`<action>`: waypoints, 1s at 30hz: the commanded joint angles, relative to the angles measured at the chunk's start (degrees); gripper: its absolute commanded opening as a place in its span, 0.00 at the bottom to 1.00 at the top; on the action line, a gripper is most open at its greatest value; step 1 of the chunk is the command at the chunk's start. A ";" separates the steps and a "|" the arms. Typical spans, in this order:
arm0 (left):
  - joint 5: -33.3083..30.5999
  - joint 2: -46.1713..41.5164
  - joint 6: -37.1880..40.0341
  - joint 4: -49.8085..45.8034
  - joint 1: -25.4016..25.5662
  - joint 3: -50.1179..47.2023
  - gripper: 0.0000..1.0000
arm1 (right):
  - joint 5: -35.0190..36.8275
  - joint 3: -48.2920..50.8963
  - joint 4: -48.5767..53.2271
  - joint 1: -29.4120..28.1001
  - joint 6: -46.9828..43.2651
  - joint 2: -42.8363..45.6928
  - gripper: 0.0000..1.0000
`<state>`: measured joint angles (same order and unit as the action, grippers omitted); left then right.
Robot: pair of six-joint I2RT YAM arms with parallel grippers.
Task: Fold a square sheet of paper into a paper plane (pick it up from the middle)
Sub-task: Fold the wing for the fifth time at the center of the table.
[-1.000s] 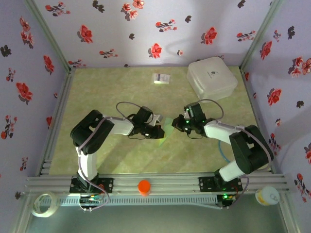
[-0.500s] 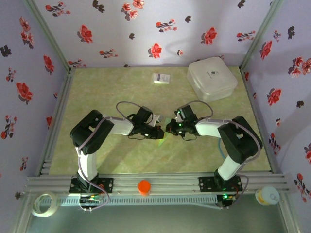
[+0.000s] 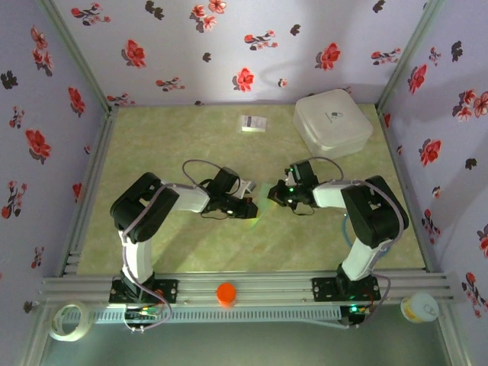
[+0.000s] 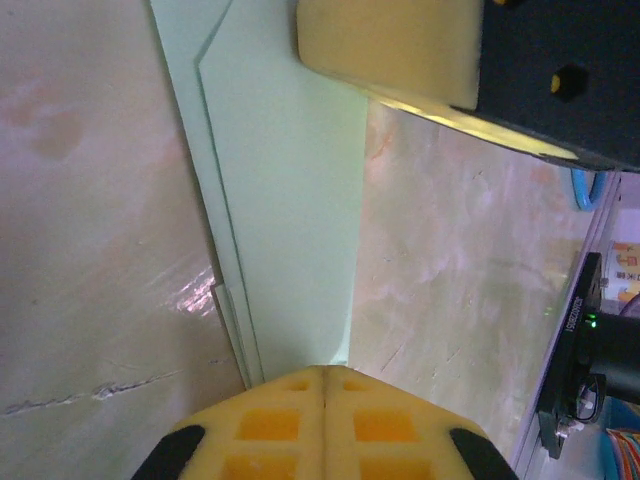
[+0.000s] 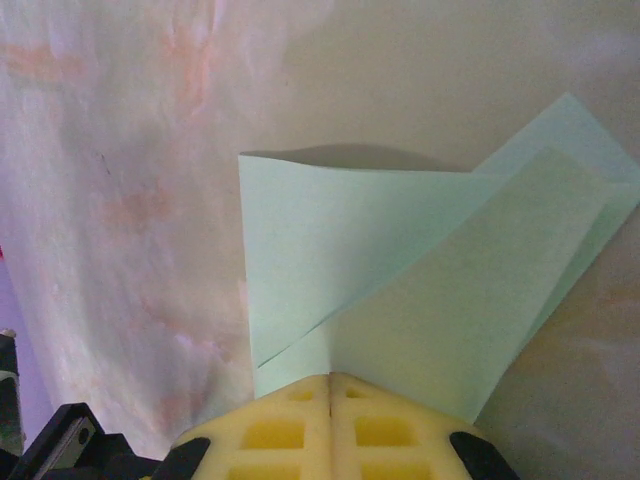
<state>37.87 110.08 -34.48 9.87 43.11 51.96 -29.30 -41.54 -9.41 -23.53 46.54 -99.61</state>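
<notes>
Because the sheet of paper (image 4: 285, 200) is so thin and light, I judge it will flop, slide on the smooth table (image 3: 191, 145) and crease wherever I pinch too hard. It wants a hold at an edge or along a fold, with both sides supported. It lies part-folded near the middle of the table, between my two grippers. My left gripper (image 4: 324, 385) is clenched on one narrow end of it, jaws pressed together over the layered edge. My right gripper (image 5: 330, 385) is clenched on the opposite side, nipping the paper where a flap meets the layer beneath.

My left wrist camera shows the layers lying flat and stacked, their long edges running close side by side, with my other gripper at the far end of the strip. My right wrist camera gives what that one does not: a flap that seems to lift off the table, throwing a shadow, and a slanted fold across the sheet. From overhead the paper is a pale sliver between my fingers, but there I see my arms meeting nose to nose, with the white box (image 3: 332, 122) and small card (image 3: 252, 123) well apart at the back.
</notes>
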 commanded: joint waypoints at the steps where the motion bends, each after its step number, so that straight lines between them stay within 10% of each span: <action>1: -1.12 4.54 0.90 -14.35 0.57 -3.95 0.00 | 0.87 -0.52 -0.48 1.54 0.52 -1.77 0.07; 30: -1.91 -2.41 -2.08 -18.30 0.56 13.11 0.00 | -1.33 2.76 -4.08 1.11 3.62 -2.75 0.04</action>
<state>34.17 104.27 -35.62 -6.63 43.27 63.68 -30.94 -40.21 -14.72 -21.91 49.63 -100.71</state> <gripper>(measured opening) 0.047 0.065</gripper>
